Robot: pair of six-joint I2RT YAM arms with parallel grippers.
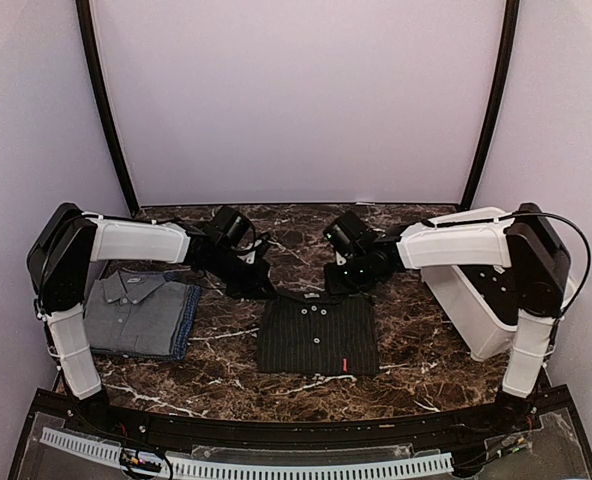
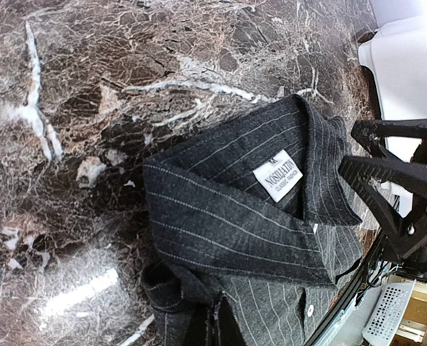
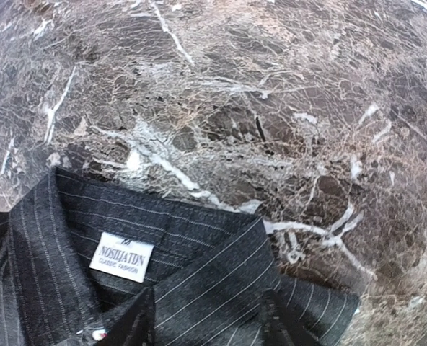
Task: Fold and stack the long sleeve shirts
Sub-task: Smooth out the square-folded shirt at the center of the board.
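Observation:
A charcoal pinstripe long sleeve shirt (image 1: 316, 335) lies folded at the table's middle, buttons up and collar toward the back. My left gripper (image 1: 259, 288) is at its back left corner. In the left wrist view its dark fingers (image 2: 221, 328) are pressed together on bunched cloth at the shoulder, beside the collar (image 2: 228, 216). My right gripper (image 1: 338, 280) is at the collar's right side. Its two fingers (image 3: 134, 321) stand apart over the collar (image 3: 221, 267), open. A folded grey shirt (image 1: 136, 305) rests on a blue one (image 1: 189, 320) at the left.
A white plastic tub (image 1: 476, 300) stands at the right, under the right arm. The table is dark brown marble (image 1: 416, 350). A white label (image 3: 121, 256) shows inside the collar. Pale walls close in the back and both sides.

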